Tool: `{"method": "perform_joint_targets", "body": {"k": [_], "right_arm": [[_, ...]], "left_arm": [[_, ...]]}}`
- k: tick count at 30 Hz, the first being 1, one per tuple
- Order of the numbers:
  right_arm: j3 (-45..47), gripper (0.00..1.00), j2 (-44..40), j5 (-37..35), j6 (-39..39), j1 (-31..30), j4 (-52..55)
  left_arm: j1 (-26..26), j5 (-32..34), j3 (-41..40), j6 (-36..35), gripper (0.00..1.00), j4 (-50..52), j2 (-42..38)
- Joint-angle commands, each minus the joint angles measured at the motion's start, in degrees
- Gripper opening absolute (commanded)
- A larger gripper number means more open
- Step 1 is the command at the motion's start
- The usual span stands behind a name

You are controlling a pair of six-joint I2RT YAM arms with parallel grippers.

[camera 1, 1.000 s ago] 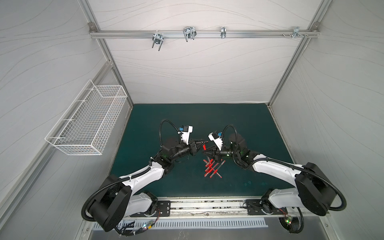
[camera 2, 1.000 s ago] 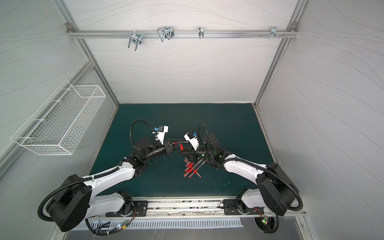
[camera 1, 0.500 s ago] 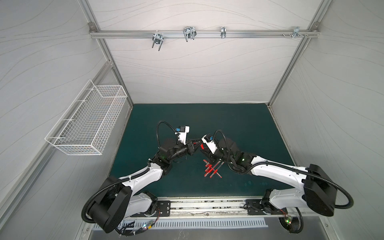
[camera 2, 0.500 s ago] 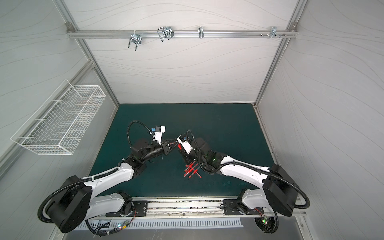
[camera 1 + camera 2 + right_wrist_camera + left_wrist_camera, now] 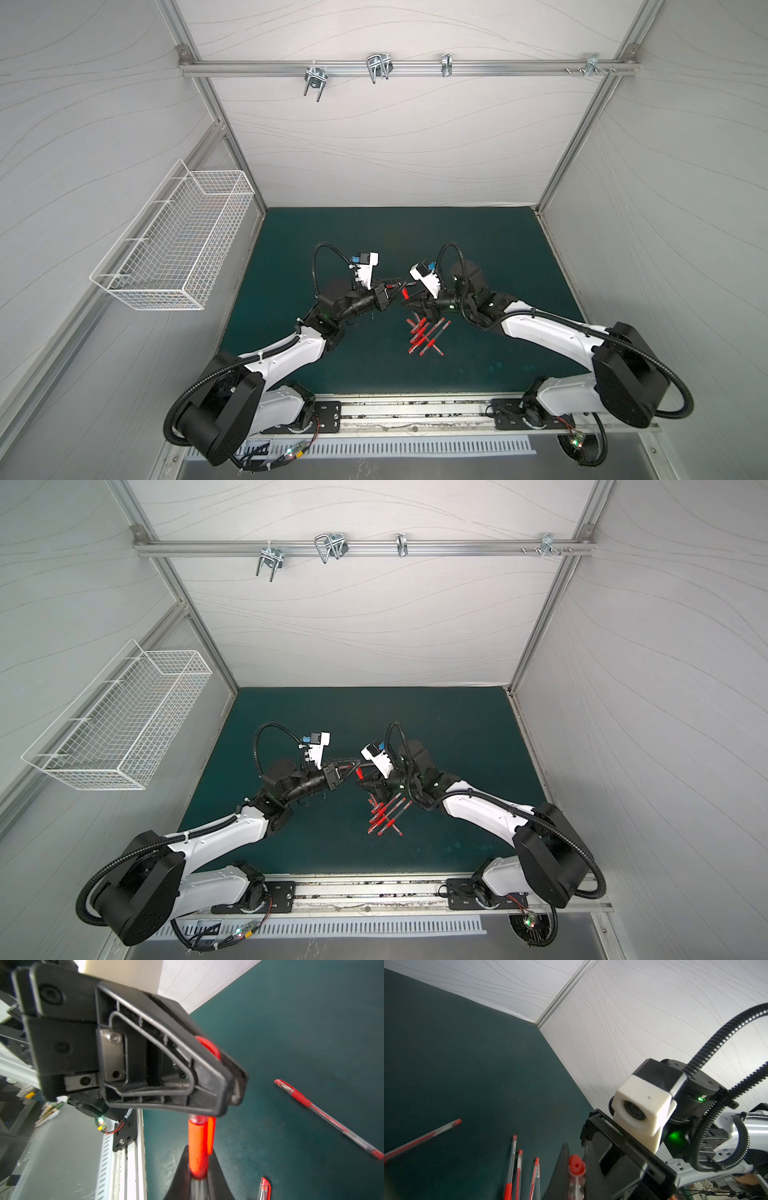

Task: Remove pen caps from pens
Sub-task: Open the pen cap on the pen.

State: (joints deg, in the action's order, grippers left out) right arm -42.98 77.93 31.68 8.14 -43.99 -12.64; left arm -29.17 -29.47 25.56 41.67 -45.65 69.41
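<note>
Left jaws clamped on clear pen cap with red clip. Right jaws clamped on the pen's clear barrel, by its red grip. Pair raised above dark green desk [image 5: 332, 232]. Cap apparently not yet off. Pull straight along pen axis, no bending. Avoid heap of loose pens [image 5: 424, 336] underneath.

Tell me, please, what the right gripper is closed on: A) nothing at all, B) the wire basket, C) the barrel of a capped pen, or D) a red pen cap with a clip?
C: in the right wrist view the right gripper is shut on the barrel of a capped pen, and the cap's clip shows along the red grip.
</note>
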Motion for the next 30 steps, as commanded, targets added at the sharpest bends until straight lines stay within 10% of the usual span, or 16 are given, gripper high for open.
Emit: {"method": "perform_joint_targets", "body": {"k": [1, 10, 22, 30], "right_arm": [[1.54, 0.0, -1.05, -5.95, -1.26, -1.24, 1.94], [1.53, 0.0, -3.06, -41.05, -7.92, -13.12, 4.44], [0.75, 0.0, 1.26, -5.31, 0.81, -5.38, 0.97], [0.92, 0.0, 4.48, 3.74, 3.73, -1.88, -1.6]], "left_arm": [[1.93, 2.35, 1.07, 0.88, 0.0, -5.77, 1.01], [2.71, 2.71, 0.37, 1.72, 0.0, -7.62, 1.97], [4.03, 2.16, 0.04, 1.02, 0.0, -7.46, -0.1], [5.16, 1.65, -0.49, 2.9, 0.0, -9.02, -1.22]]}}
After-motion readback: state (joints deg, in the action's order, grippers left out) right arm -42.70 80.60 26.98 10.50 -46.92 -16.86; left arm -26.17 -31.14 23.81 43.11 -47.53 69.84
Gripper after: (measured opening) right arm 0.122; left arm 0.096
